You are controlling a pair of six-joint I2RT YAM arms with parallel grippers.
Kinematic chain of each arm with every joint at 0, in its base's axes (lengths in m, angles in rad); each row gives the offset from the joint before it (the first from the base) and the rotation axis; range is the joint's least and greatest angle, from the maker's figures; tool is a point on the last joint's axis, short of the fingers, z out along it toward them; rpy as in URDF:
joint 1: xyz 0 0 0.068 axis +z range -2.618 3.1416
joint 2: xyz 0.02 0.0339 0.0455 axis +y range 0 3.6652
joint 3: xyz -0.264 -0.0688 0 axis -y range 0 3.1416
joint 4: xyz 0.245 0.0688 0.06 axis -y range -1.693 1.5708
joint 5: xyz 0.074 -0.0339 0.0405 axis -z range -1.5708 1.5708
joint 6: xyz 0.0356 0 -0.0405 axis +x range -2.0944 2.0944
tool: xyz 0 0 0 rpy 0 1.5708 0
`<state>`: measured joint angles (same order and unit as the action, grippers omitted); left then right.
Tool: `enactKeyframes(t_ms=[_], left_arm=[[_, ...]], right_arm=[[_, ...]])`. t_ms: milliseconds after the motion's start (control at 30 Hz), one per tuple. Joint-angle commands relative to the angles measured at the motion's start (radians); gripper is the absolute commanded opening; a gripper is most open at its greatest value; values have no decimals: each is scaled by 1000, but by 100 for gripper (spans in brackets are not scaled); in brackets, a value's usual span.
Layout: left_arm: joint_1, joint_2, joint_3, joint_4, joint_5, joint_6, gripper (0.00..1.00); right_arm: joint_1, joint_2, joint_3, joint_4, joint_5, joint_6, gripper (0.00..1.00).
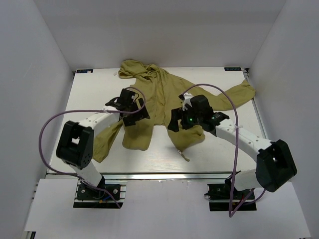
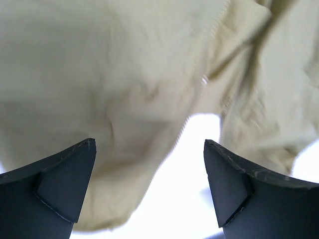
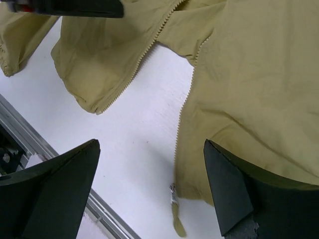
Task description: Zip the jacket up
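The olive jacket (image 1: 162,94) lies unzipped across the middle of the white table (image 1: 94,84), its front edges parted at the hem. The zipper pull (image 3: 173,191) sits at one edge's bottom. The left gripper (image 2: 149,143) and the right gripper (image 3: 150,144) hover over the jacket's hem, jaws wide apart, holding nothing.

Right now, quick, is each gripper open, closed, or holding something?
Left gripper: open, holding nothing, over the jacket.
Right gripper: open, holding nothing, over the jacket's unzipped front.
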<state>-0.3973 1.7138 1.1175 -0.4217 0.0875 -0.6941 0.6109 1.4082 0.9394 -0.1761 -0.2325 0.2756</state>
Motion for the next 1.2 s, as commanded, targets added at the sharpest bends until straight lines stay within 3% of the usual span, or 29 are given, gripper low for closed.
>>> enactKeyframes(t_ms=[0, 400, 833, 933, 1067, 1167], left_arm=[[-2, -123, -25, -34, 0, -13, 98], [-2, -309, -100, -127, -46, -16, 98], [-2, -408, -133, -212, -141, -45, 98], [-2, -414, -140, -210, -140, -41, 98], [-2, -414, -151, -198, -120, -35, 98], [-2, -414, -170, -181, -104, -30, 98]], right_arm=[[-2, -5, -43, -136, 32, -56, 89], [75, 109, -114, -83, -108, -26, 89], [240, 290, 16, 15, -197, 2, 89], [276, 258, 45, 12, -101, -10, 89], [283, 57, -37, 108, 108, 39, 89], [282, -5, -68, 72, 219, 51, 89]])
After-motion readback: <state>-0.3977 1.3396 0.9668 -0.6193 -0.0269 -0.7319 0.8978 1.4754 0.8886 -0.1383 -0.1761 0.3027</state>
